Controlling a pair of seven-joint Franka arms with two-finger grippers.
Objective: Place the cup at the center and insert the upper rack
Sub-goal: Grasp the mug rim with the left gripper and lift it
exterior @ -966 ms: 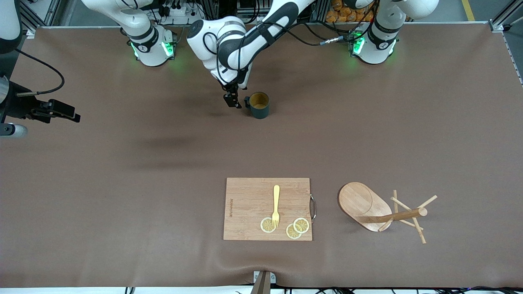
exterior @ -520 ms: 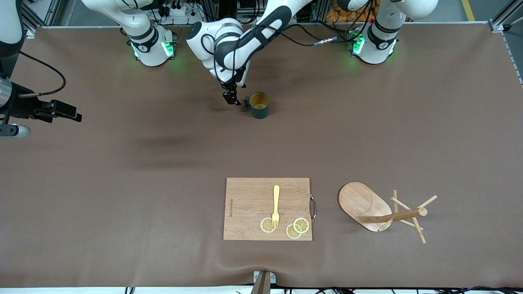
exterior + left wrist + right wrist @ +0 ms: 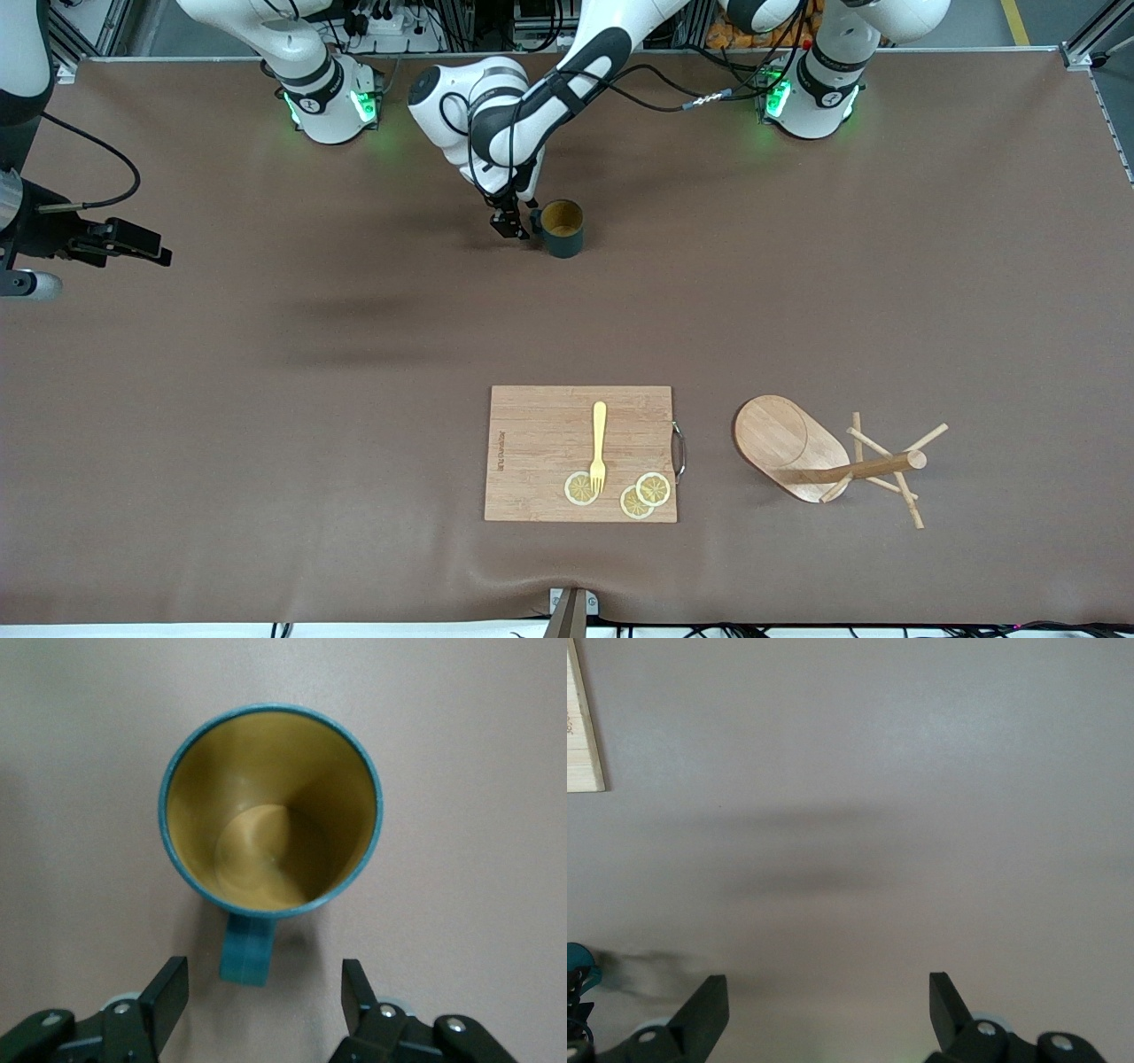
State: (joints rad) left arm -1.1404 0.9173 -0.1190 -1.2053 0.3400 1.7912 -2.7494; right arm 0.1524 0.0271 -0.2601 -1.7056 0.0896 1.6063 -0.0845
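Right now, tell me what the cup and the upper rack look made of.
The cup: likely glazed ceramic or enamel, with a glossy teal rim and a shiny tan inside catching reflections. The upper rack: light unpainted wood, with grain visible on the oval base.

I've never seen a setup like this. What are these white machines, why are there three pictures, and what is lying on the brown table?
They are two robot arms bolted at the table's edge. The wide picture looks down from across the table; the other two come from cameras on each arm's wrist. The left hand has its fingers open beside the handle of an upright teal cup; its wrist view looks into the cup, which is empty. The right hand waits open over bare table at its own end, holding nothing. Nearer the front camera lie a cutting board with a yellow fork and lemon slices, and beside it a wooden mug tree tipped on its side.
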